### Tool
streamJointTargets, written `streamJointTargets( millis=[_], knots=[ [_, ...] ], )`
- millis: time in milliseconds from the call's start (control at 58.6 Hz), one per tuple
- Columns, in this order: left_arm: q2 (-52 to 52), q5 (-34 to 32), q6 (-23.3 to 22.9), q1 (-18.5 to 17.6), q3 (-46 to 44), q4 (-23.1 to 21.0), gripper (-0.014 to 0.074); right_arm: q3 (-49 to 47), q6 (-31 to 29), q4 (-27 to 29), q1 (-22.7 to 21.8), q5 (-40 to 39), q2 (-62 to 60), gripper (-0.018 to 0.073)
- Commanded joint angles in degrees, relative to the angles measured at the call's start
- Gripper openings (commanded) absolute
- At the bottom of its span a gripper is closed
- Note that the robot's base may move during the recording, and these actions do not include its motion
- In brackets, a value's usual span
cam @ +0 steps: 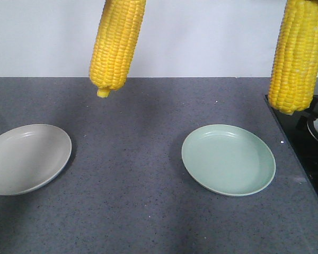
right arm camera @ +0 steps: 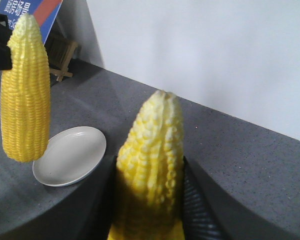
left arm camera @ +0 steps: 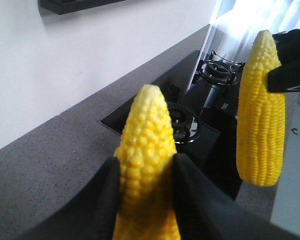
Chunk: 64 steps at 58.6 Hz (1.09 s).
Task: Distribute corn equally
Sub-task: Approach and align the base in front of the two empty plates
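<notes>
Corn cob (left arm camera: 145,165) sits pinched between my left gripper (left arm camera: 145,200) jaws, hanging over the countertop (cam: 138,211) between the grey plate (cam: 26,159) and green plate (cam: 228,159). My right gripper (right arm camera: 150,200) clamps a second cob (right arm camera: 150,170) above the countertop's right edge, by the gas hob (left arm camera: 190,120).

light: bright, even | glare: none | shadows: soft | blur: fingers (left arm camera: 195,200) unfocused
</notes>
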Motion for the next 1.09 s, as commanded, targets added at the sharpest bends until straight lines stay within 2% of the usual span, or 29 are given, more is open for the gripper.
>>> streamJointTargets(
  millis=[0, 1075],
  knots=[
    [-2.09, -3.06, -0.26, -0.04, -1.56, -2.87, -0.0006, -1.79, -0.52, 3.29, -0.44, -1.12, -1.33, -0.0005],
    [-2.09, -3.06, -0.26, -0.04, -1.56, -2.87, -0.0006, -1.79, -0.52, 3.36, -0.44, -1.13, -1.33, -0.0005]
  ],
)
